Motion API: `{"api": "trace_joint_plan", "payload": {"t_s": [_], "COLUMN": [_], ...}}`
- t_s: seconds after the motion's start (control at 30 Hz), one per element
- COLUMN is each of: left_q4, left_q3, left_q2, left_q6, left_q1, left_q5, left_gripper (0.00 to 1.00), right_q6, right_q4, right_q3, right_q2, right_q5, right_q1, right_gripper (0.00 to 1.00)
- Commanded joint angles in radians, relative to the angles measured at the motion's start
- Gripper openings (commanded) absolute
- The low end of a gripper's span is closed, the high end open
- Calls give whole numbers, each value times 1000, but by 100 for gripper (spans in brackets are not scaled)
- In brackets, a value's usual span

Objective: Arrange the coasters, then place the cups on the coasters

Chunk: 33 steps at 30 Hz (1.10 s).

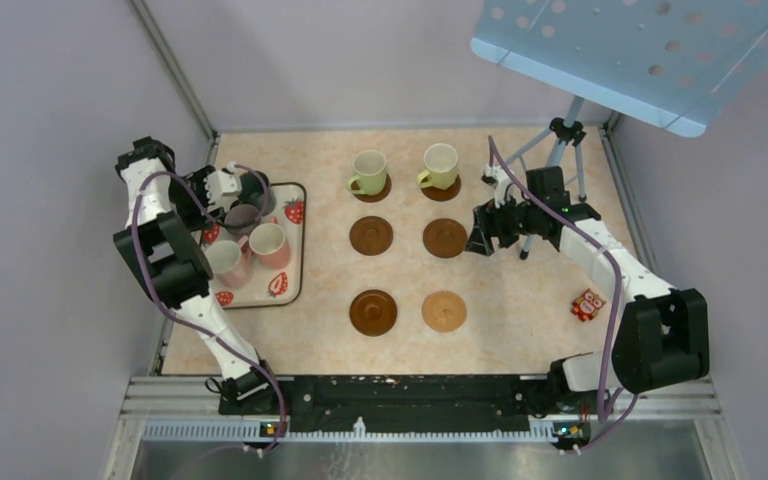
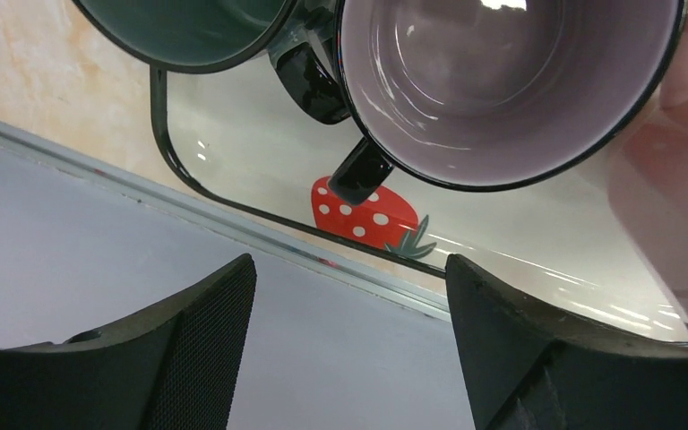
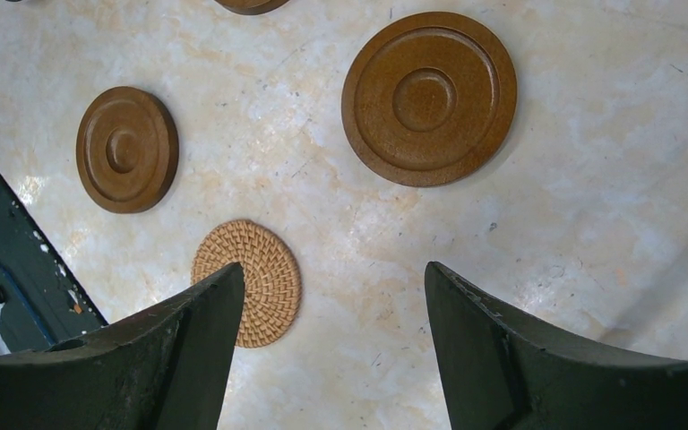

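Note:
Six coasters lie in two columns. The far two carry light green cups (image 1: 368, 172) (image 1: 441, 165). Two bare dark brown coasters (image 1: 371, 235) (image 1: 445, 238) sit in the middle row, with a dark brown one (image 1: 373, 312) and the tan one (image 1: 444, 311) nearest. On the strawberry tray (image 1: 297, 250) stand a dark green-grey cup (image 1: 257, 190), a mauve cup (image 1: 243, 218) and two pink cups (image 1: 270, 243) (image 1: 228, 262). My left gripper (image 2: 349, 262) is open and empty, just short of the mauve cup (image 2: 502, 81). My right gripper (image 3: 333, 267) hangs open over the table just right of the middle row of coasters.
A tripod (image 1: 560, 150) holding a blue perforated board (image 1: 640, 50) stands at the far right, close behind my right arm. A small red packet (image 1: 588, 304) lies on the right. Walls close in the left, far and right sides; a metal rail (image 1: 420, 400) runs along the front.

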Motion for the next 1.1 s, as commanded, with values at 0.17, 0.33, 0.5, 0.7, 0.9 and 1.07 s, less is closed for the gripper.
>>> {"api": "trace_joint_plan", "payload": {"t_s": [0.17,0.33,0.5,0.7,0.9,1.07], "left_q4": [-68,-76,-62,-137,-166,-160], "left_q3": [71,64,42,41,-26,-50], "left_q2": [63,87,93,97,53,48], "left_q6": [111,107,101,127,139,116], "left_q1": [-19,-31,-36,-35,-30,-30], "left_q5": [115,157,155,120,107,120], "left_gripper": [83,83,78,65,48,39], "right_q6": [-19,-20,-20,-22,-21,-20], "right_q4": [5,6,6,3,3,1], "right_q3": [16,17,18,17,19,19], "right_q2": [14,19,24,23,21,18], "right_q5": [-17,-12,-11,-12,-18,-19], "right_q1": [-8,-8,-8,-8,-8,-8], "right_gripper": [73,73,73,73,73,73]}}
